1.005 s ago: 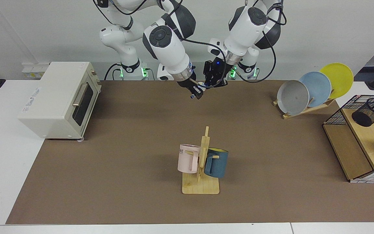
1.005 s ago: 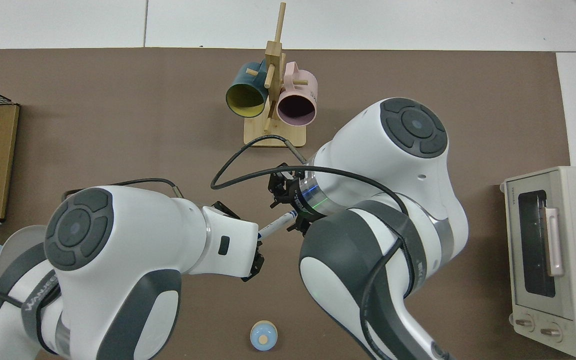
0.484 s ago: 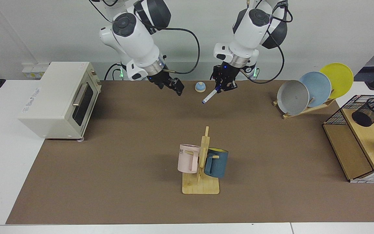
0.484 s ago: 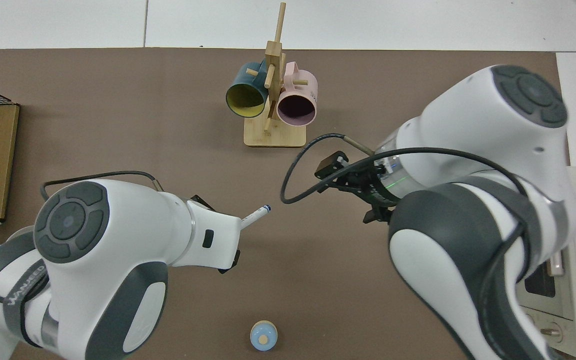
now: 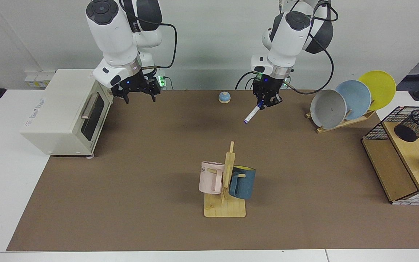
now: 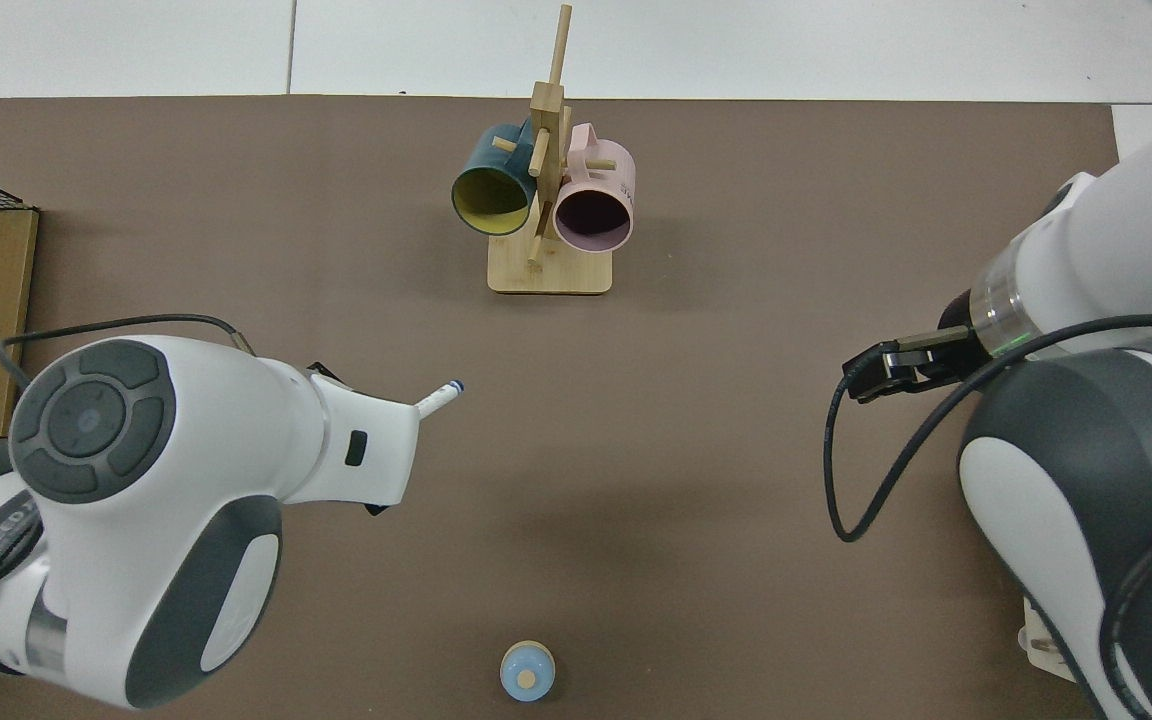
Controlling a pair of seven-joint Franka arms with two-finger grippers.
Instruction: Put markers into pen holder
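Note:
My left gripper (image 5: 266,102) hangs above the back of the brown mat, shut on the upper end of the marker (image 5: 251,114). The white marker slants down toward the view's left, its blue tip lowest. From above, only the marker's tip (image 6: 439,397) pokes out from under the left arm, which hides the gripper. The pen holder (image 5: 415,125), a black mesh cup, stands on a wooden shelf at the far right of the facing view, well away from the marker. My right gripper (image 5: 139,92) is open and holds nothing, hovering beside the toaster oven.
A cream toaster oven (image 5: 67,109) sits at the facing view's left. A wooden mug rack (image 5: 227,174) with a pink and a blue mug stands mid-mat. A plate rack (image 5: 351,98), a wire-grid shelf unit (image 5: 391,160) and a small blue dome (image 5: 224,97) are also here.
The marker passed from my right gripper to my left. The right arm pulled back toward the toaster oven with its fingers open. The left gripper carried the marker toward the plates.

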